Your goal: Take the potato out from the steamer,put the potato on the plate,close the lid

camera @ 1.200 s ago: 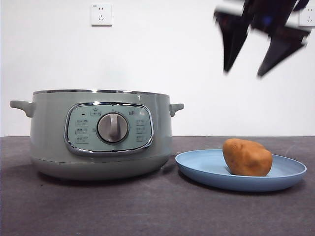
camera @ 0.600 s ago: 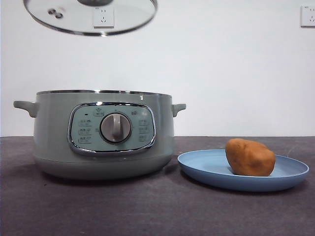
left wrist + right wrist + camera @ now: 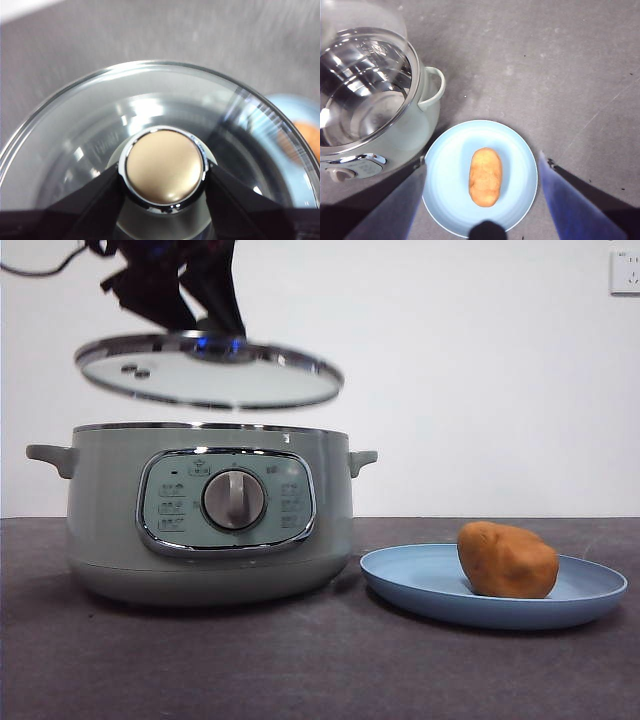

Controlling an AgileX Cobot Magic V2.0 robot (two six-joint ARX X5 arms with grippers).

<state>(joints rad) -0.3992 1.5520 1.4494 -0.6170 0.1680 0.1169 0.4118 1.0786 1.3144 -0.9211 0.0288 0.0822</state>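
Potato [image 3: 507, 560] is seen in the front view resting on the plate [image 3: 420, 585], just beside the steamer [image 3: 205, 515], so the transfer is judged done and only the closing is left. The lid [image 3: 210, 372] is held tilted above the open rim, not yet seated, by a dark gripper reaching down from the top.

From the left wrist, the left gripper [image 3: 163, 175] is shown clamped on the lid's knob [image 3: 164, 166], a jaw at each side.

From the right wrist, the right gripper [image 3: 482, 192] is seen high over the plate, jaws spread wide and holding nothing; the steamer's inside looks empty, though glare makes that uncertain.
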